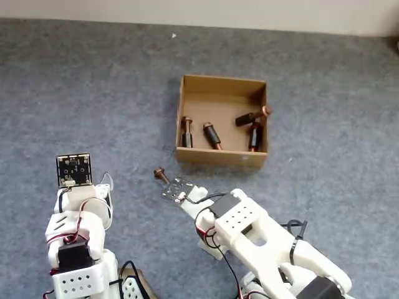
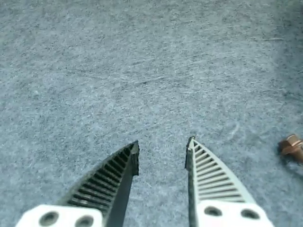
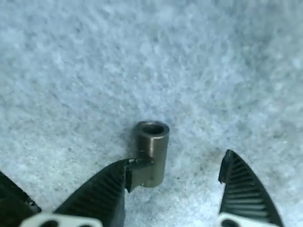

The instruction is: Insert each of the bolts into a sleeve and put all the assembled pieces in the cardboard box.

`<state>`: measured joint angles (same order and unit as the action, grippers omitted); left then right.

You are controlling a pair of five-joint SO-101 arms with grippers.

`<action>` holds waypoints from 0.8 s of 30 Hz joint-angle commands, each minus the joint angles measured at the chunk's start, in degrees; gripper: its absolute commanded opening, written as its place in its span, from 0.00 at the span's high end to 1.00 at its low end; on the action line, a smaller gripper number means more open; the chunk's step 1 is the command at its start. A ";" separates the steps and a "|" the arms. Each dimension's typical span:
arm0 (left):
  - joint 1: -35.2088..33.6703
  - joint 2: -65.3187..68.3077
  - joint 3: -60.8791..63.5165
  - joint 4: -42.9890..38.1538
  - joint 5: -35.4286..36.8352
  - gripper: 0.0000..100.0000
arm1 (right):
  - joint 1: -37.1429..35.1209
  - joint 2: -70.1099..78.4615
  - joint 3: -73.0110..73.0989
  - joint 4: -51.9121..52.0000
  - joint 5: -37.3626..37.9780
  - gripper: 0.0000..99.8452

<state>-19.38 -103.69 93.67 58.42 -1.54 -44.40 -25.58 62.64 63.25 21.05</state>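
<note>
A dark metal sleeve (image 3: pixel 152 150) stands upright on the grey carpet between the open fingers of my right gripper (image 3: pixel 177 169); one finger (image 3: pixel 105 189) touches its base and the other stands apart. In the high view that gripper (image 1: pixel 177 190) sits just in front of the cardboard box (image 1: pixel 221 156), with a loose copper-headed bolt (image 1: pixel 161 174) lying beside it. The box holds several assembled pieces (image 1: pixel 212 135). My left gripper (image 2: pixel 162 150) hangs open over bare carpet, holding nothing, and the bolt's head (image 2: pixel 290 147) shows at the edge of its view.
The left arm (image 1: pixel 78 218) stands at the lower left, well away from the box. Grey carpet runs all around the box, and a pale strip borders the far edge.
</note>
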 commanded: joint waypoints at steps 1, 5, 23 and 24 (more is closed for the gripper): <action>-0.66 -0.48 -2.68 -1.23 -0.79 0.81 | -0.84 0.84 -1.01 0.57 -0.09 0.75; -0.66 -0.48 -2.68 -1.23 -0.79 0.81 | -0.84 0.75 -1.36 3.03 -0.09 0.75; -0.66 -0.48 -2.68 -1.23 -0.79 0.81 | -0.84 -36.35 6.55 6.90 0.00 0.75; -0.66 -0.48 -2.68 -1.23 -0.79 0.81 | -1.19 -35.65 7.52 5.67 0.00 0.75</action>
<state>-19.38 -103.69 93.67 58.42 -1.54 -44.57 -60.22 67.30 72.57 20.97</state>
